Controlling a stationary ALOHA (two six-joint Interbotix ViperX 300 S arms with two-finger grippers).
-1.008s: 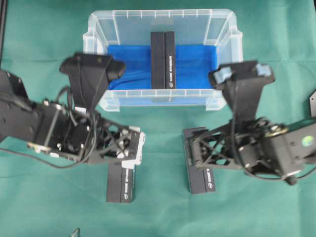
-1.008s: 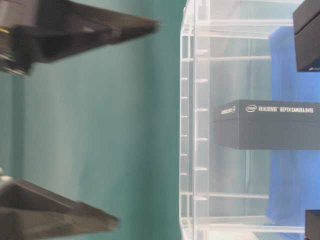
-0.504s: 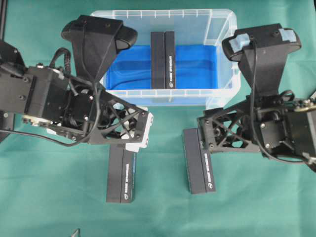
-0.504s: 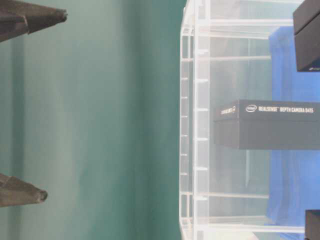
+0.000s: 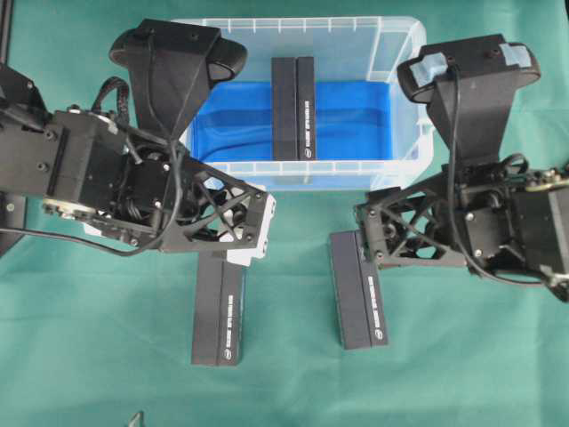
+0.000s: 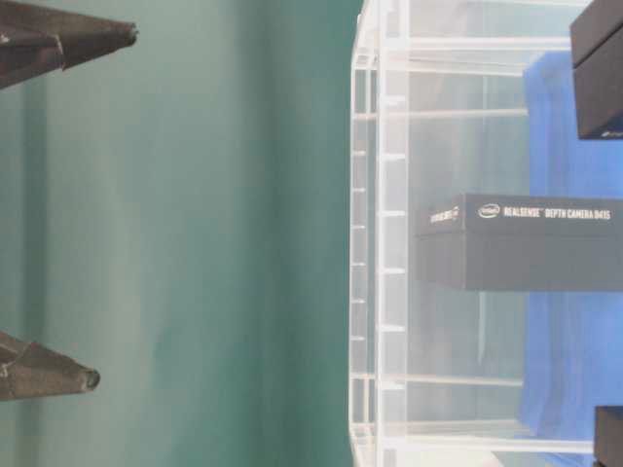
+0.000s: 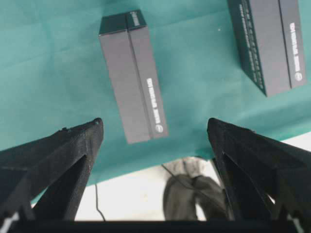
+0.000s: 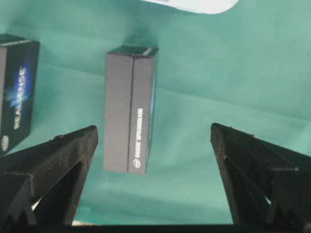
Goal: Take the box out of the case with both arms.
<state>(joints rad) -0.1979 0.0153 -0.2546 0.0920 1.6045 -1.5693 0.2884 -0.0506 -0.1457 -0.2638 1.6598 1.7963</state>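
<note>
Green tabletop [image 5: 80,356] under everything. Clear case [image 5: 404,40] at the far edge, one dark box [image 5: 293,107] standing on its blue liner [image 5: 356,120]. In front of the case: left gripper [image 5: 253,231] and right gripper [image 5: 366,233], jaws wide apart, empty, probably readied to reach in. Two boxes [image 5: 218,311] [image 5: 357,289] lying outside the case.

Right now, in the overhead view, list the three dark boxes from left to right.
Box on the cloth below the left pincer → box standing in the case → box on the cloth by the right pincer.
</note>
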